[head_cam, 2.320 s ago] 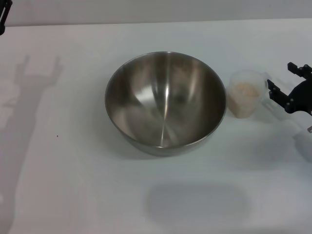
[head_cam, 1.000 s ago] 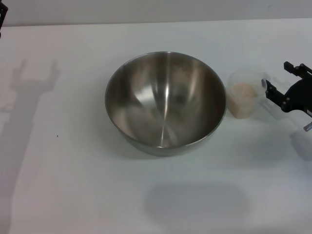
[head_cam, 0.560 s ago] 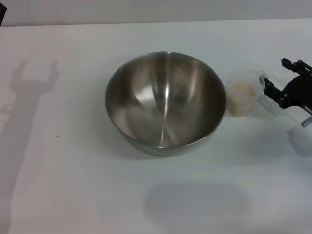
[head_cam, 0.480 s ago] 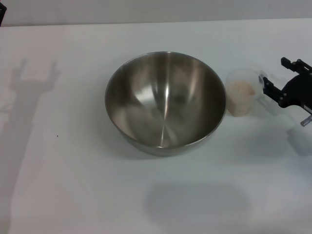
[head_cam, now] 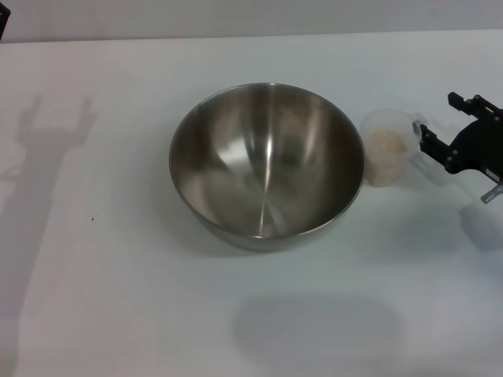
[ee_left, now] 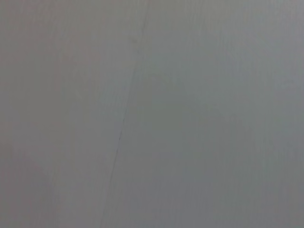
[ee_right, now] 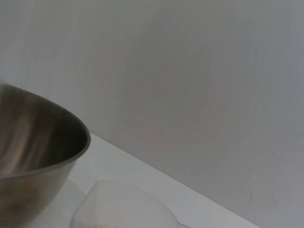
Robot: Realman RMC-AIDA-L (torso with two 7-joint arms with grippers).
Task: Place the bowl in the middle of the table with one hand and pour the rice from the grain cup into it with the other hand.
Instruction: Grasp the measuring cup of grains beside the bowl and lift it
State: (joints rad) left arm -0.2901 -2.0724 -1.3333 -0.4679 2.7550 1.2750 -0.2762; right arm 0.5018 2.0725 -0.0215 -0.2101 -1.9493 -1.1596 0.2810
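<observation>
One grain cup (head_cam: 387, 155) just beside bowl (head_cam: 266, 163) rim | right gripper (head_cam: 440, 129) near cup

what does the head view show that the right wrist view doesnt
Only the head view shows the whole bowl with its empty inside, the right gripper with its fingers spread, at the handle side of the grain cup, and a sliver of the left gripper at the far left corner of the table. The right wrist view shows more of the plain wall behind the table. Both show the bowl's rim, the cup beside it with rice inside, and the white tabletop.
</observation>
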